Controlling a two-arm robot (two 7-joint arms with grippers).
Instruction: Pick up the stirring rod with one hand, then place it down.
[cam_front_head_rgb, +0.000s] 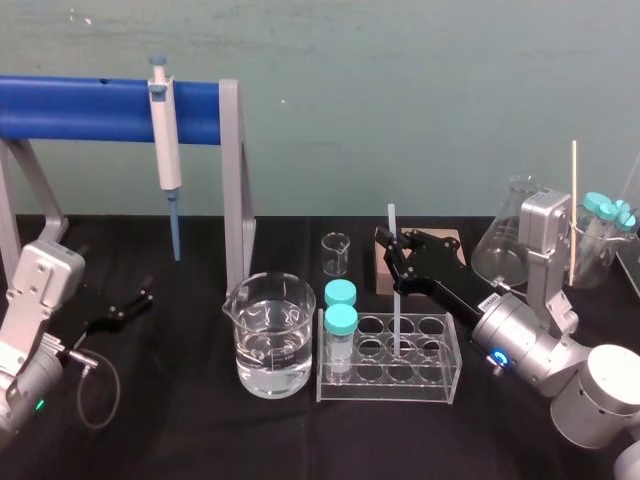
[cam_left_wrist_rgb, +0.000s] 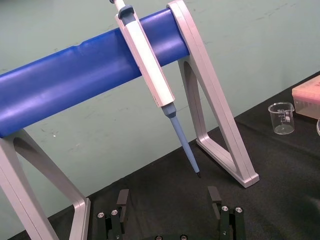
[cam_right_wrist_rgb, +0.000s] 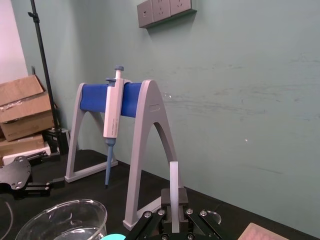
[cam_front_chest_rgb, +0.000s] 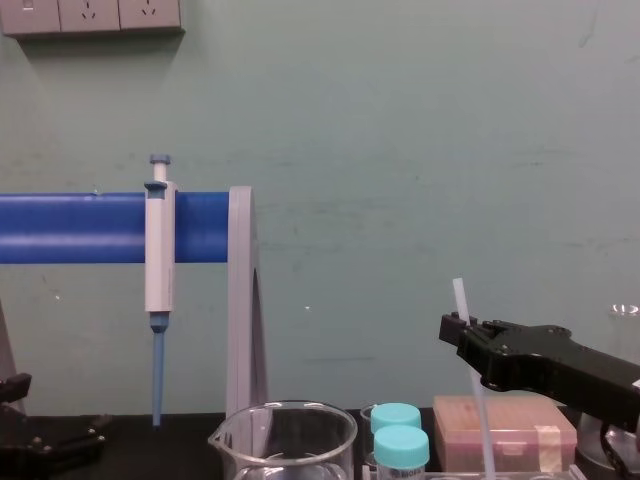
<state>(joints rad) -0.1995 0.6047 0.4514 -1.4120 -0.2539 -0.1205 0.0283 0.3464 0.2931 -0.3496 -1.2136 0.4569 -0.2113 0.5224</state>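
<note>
The stirring rod (cam_front_head_rgb: 392, 218) is a thin translucent white rod held nearly upright, its top just above the jaws. My right gripper (cam_front_head_rgb: 388, 250) is shut on its upper part, reaching in from the right over the clear test-tube rack (cam_front_head_rgb: 440, 385). In the head view the rod's lower end runs down to the rack's middle holes; whether it sits inside one I cannot tell. The rod (cam_right_wrist_rgb: 174, 175) stands pinched between the black fingers in the right wrist view, and the rod (cam_front_chest_rgb: 460, 295) slants down past the gripper (cam_front_chest_rgb: 452, 330) in the chest view. My left gripper (cam_left_wrist_rgb: 169, 205) rests open at the far left.
A water-filled beaker (cam_front_head_rgb: 268, 335) stands left of the rack, with two teal-capped vials (cam_front_head_rgb: 340, 320) in the rack's left holes. A small beaker (cam_front_head_rgb: 336, 253) and a pink box (cam_front_chest_rgb: 505, 430) sit behind. The pipette (cam_front_head_rgb: 165, 140) hangs on the blue-barred stand (cam_front_head_rgb: 232, 170). A flask (cam_front_head_rgb: 505, 240) stands at the right.
</note>
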